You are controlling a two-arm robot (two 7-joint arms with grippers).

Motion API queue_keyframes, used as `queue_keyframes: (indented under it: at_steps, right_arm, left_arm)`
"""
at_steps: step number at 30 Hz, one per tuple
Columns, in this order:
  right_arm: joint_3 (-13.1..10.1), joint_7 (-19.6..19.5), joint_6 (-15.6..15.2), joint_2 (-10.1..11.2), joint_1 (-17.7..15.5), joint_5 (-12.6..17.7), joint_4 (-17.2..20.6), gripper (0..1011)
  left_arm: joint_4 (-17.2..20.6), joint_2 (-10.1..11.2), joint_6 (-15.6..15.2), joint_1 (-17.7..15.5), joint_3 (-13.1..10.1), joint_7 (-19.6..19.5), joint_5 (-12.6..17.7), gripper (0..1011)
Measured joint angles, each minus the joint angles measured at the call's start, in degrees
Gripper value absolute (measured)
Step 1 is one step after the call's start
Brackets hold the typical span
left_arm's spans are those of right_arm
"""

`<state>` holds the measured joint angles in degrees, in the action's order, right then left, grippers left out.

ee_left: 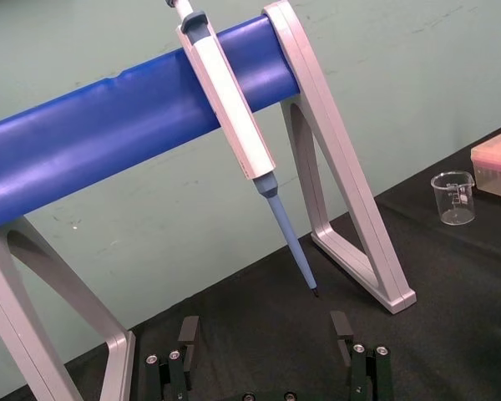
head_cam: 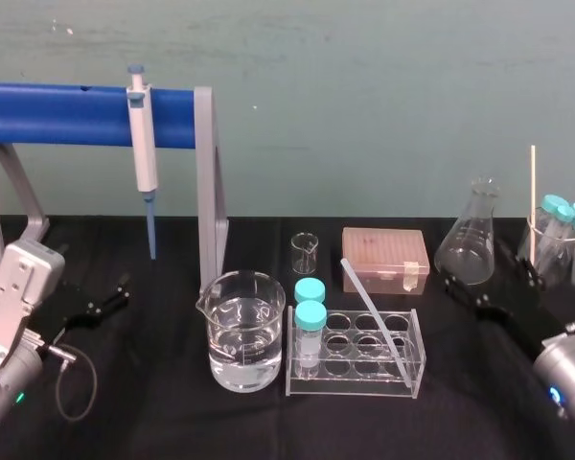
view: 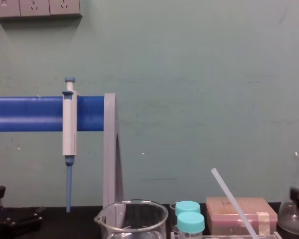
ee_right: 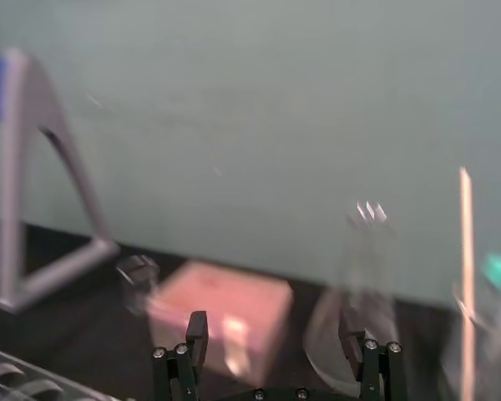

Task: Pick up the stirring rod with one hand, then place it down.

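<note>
**A:** Where's the thin, translucent white stirring rod (head_cam: 376, 321)?

**B:** It leans aslant in the clear plastic tube rack (head_cam: 350, 385), with its upper end free.

**A:** How will it handle?

**B:** Probably light, stiff, slick and perhaps brittle, so pinch the raised upper part gently. The right tool (ee_right: 273, 334) is nearer, jaws apart. The left tool (ee_left: 265, 338) is also spread, by the blue-barred grey stand (ee_left: 108, 142).

Overhead and frontal; shared stirring rod (head_cam: 376, 320)

Only partly legible text on a capped tube; faint printed marks on the small beaker (ee_left: 453, 199) unreadable.
</note>
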<state>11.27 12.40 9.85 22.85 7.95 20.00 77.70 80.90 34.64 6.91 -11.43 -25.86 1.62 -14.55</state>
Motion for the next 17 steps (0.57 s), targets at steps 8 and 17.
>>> queue_keyframes:
  at_steps: [8,17]
  right_arm:
    - [-0.7,-2.7,-4.3,-1.3,-1.0,-1.5,-1.1,1003]
    - [-0.7,-2.7,-4.1,-1.2,-0.9,-1.4,-1.0,1003]
  left_arm:
    - [0.0,0.0,0.0,0.0,0.0,0.0,0.0,1000]
    - [0.0,0.0,0.0,0.0,0.0,0.0,0.0,1000]
